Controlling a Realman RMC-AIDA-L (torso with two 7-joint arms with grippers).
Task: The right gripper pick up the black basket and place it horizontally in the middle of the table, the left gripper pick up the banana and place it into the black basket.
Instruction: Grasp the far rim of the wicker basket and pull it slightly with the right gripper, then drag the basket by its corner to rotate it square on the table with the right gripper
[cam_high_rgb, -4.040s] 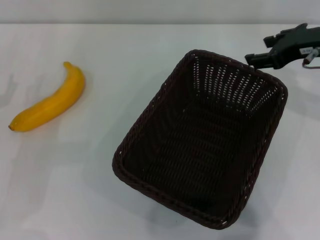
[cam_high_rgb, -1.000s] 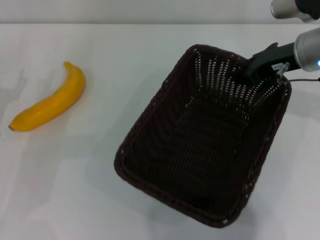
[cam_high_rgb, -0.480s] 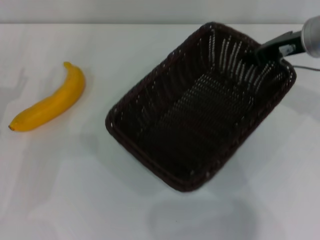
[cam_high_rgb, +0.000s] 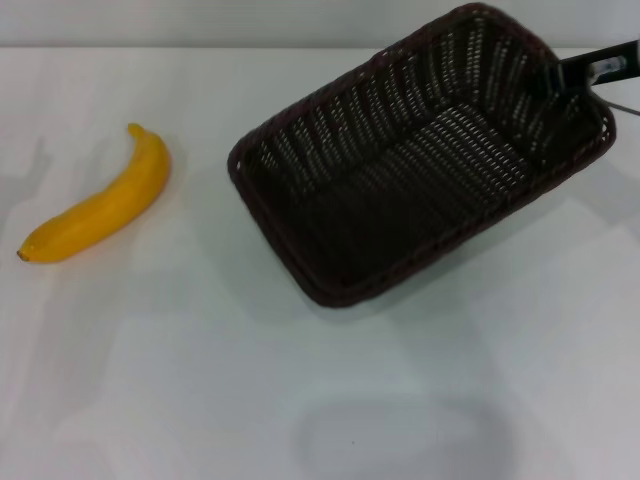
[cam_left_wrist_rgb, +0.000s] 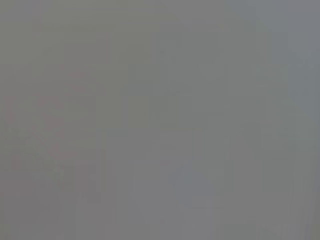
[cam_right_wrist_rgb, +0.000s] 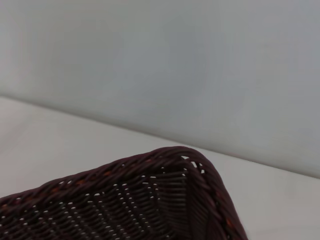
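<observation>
The black basket (cam_high_rgb: 420, 160) hangs tilted above the table (cam_high_rgb: 200, 380), its far right end raised, its shadow on the tabletop below it. My right gripper (cam_high_rgb: 565, 75) is shut on the basket's far right rim, at the head view's upper right edge. The basket's braided rim and one corner show in the right wrist view (cam_right_wrist_rgb: 165, 165). The banana (cam_high_rgb: 100, 205) lies on the table at the left, well apart from the basket. My left gripper is out of view; the left wrist view shows only plain grey.
A pale wall (cam_right_wrist_rgb: 160, 60) stands behind the table's far edge. The white tabletop stretches open between the banana and the basket and along the front.
My right gripper has lifted the basket off the table, raised its far end and turned it, carrying it up and toward the back right. The banana has not moved.
</observation>
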